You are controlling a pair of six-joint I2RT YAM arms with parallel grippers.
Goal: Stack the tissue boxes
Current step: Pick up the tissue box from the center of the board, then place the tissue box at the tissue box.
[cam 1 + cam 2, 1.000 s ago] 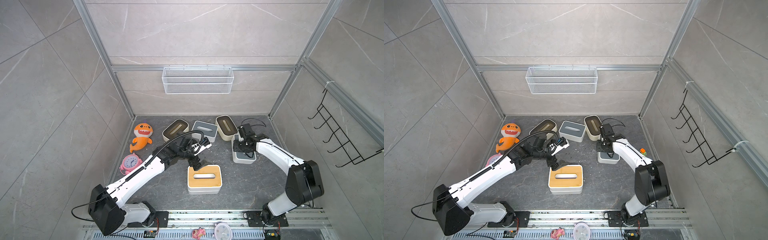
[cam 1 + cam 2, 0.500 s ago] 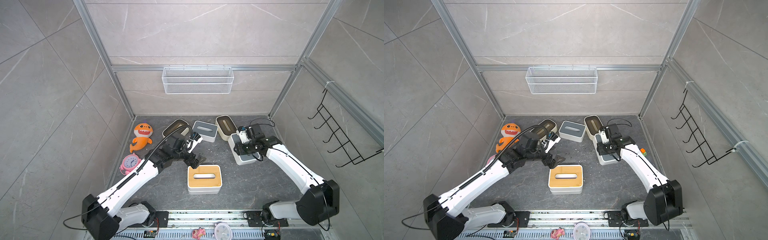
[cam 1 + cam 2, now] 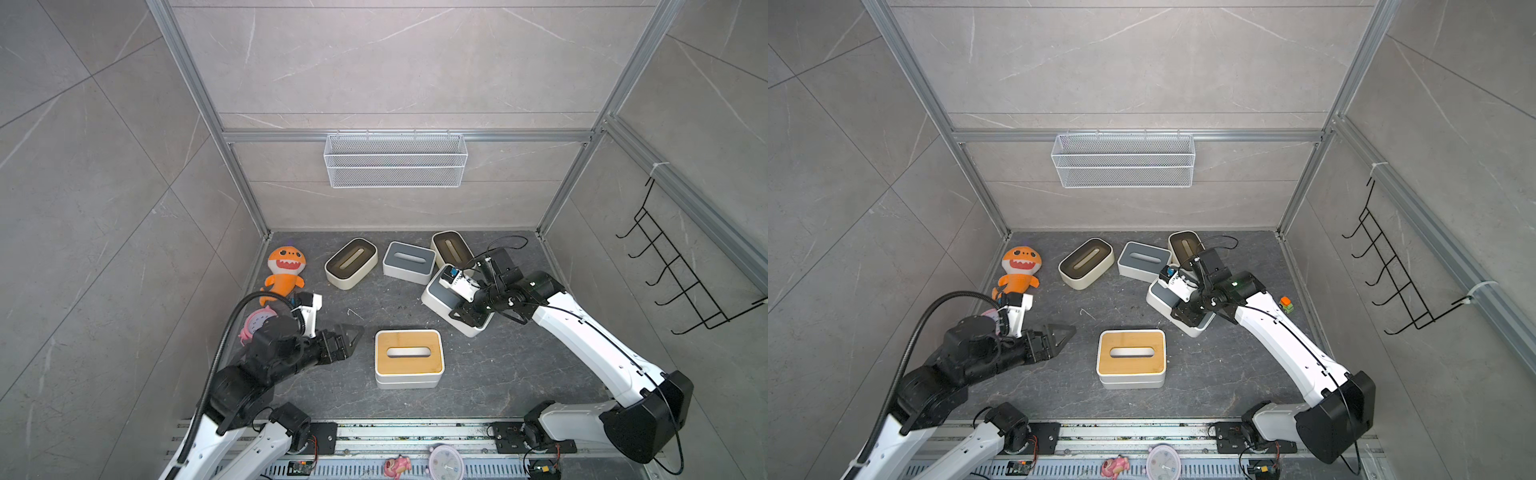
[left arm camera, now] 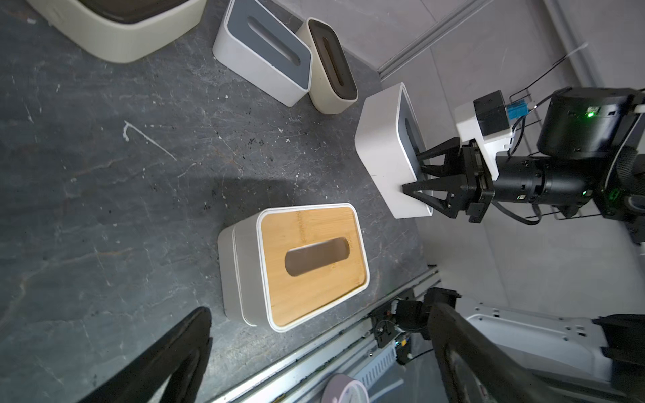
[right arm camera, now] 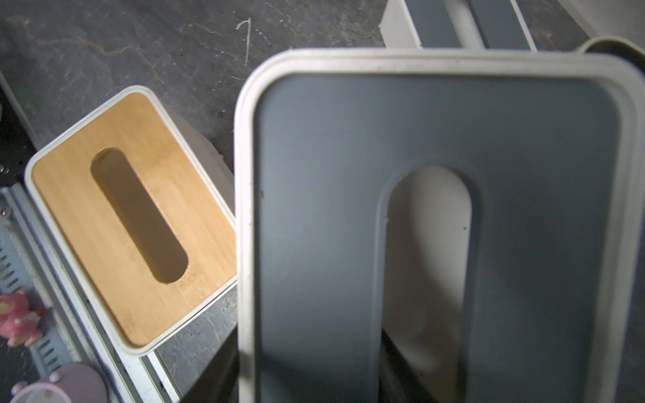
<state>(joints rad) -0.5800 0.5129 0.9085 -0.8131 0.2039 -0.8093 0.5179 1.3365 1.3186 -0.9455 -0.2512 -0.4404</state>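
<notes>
The grey-lidded tissue box (image 4: 384, 157) hangs tilted above the floor, clamped at one end by the right gripper (image 4: 413, 172), one finger through its slot. The left gripper (image 3: 351, 336), jaws wide, hovers beside the wood-lidded stack (image 3: 409, 353).

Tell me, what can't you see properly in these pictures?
Lower wood-lid tissue box: in both top views, lid covered by the upper wood-lid tissue box.
Pink clock: in a top view, half behind the left arm.
Toy car: in a top view, too small for detail.
Held grey-lid tissue box: right wrist view, cut off by the edges.
</notes>
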